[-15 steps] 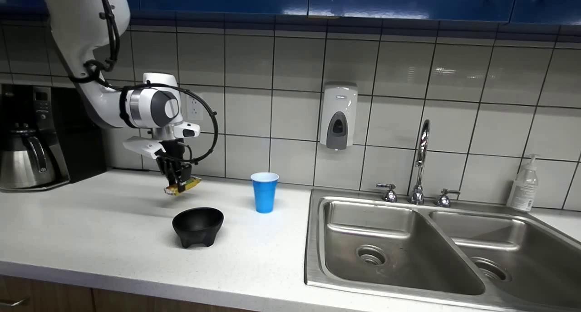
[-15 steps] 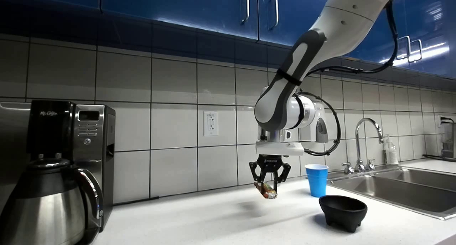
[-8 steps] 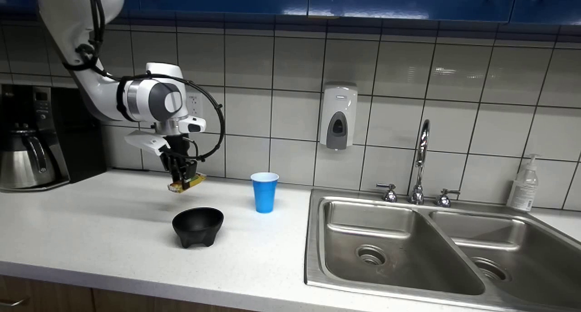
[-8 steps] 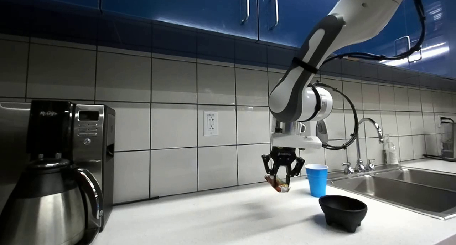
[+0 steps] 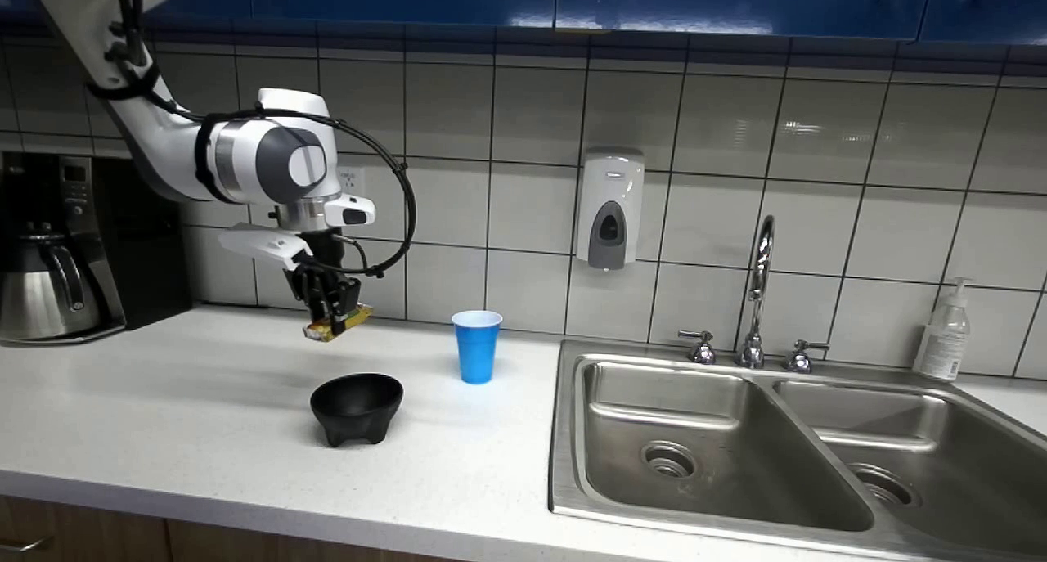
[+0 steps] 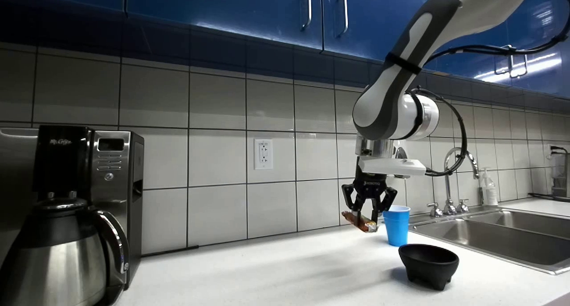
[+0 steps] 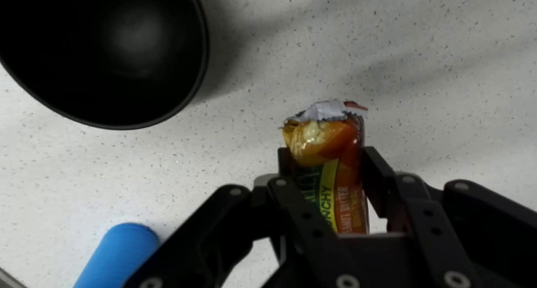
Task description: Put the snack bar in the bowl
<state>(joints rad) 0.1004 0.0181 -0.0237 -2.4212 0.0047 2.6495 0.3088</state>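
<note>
Above the speckled white tabletop (image 5: 164,423), clear of the round black bowl (image 5: 357,424), the black jointed tool (image 6: 365,218) was clamped across the oblong yellow-orange wrapped snack bar (image 7: 331,172): light, slick, crumbly, I judged, best pinched mid-length.

A white arm (image 5: 172,157) is wearing dark grey panels (image 5: 275,165).
Black cable (image 5: 411,209) is looping off it; grey screws (image 7: 457,279) are dotting the black gripper (image 7: 328,160).

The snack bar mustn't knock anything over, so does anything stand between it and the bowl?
Nothing visible does: in the wrist view, only countertop shows between the gripped snack bar and the bowl. The blue cup stands off that path.
</note>
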